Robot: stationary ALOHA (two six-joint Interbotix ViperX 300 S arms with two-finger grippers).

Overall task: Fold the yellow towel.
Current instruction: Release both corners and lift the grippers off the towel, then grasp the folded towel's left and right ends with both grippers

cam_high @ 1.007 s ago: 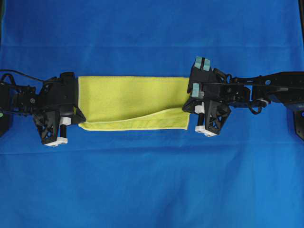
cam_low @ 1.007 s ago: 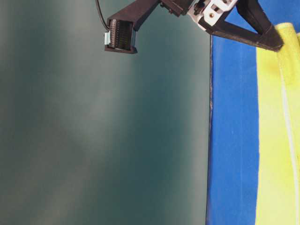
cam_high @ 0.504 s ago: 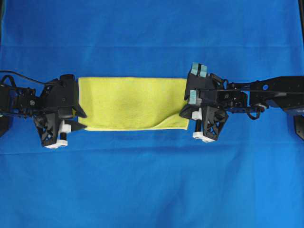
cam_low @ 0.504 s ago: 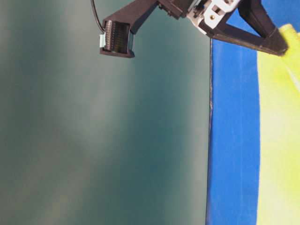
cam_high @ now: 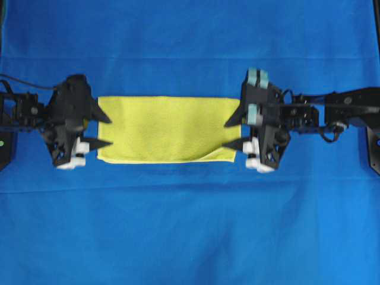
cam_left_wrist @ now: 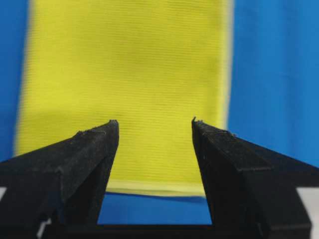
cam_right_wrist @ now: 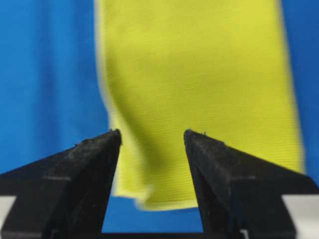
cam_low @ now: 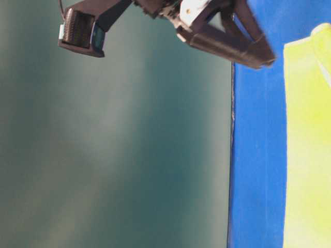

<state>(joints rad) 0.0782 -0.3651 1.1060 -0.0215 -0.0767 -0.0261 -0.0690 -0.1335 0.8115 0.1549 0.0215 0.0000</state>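
Yellow towel (cam_high: 166, 129): one item, folded into a long flat rectangle, lying on the blue cloth (cam_high: 190, 225) that covers the bench; placed between the two claws, one short end facing each; a thin paler hem runs along the edges; in the overhead view the corner at the right claw's lower finger shows a loose upper layer slightly out of line with the layer beneath; the right wrist view shows the same corner (cam_right_wrist: 144, 199) with an uneven, stepped edge just ahead of the fingertips. Left claw (cam_high: 107, 132): fingers spread apart, nothing between them; tips reaching past the towel's short end, over the towel; whether they touch the fabric cannot be told; in the left wrist view the towel (cam_left_wrist: 129, 84) stretches away ahead of the two black fingertips (cam_left_wrist: 107, 132), its near hem visible in the gap. Right claw (cam_high: 228, 135): fingers spread wide, nothing held; tips at the opposite short end, just beside or over the edge; contact cannot be told. Table-level view: the right claw (cam_low: 261, 57) appears above the cloth's edge, the towel (cam_low: 305, 144) beyond it; the image is blurred.
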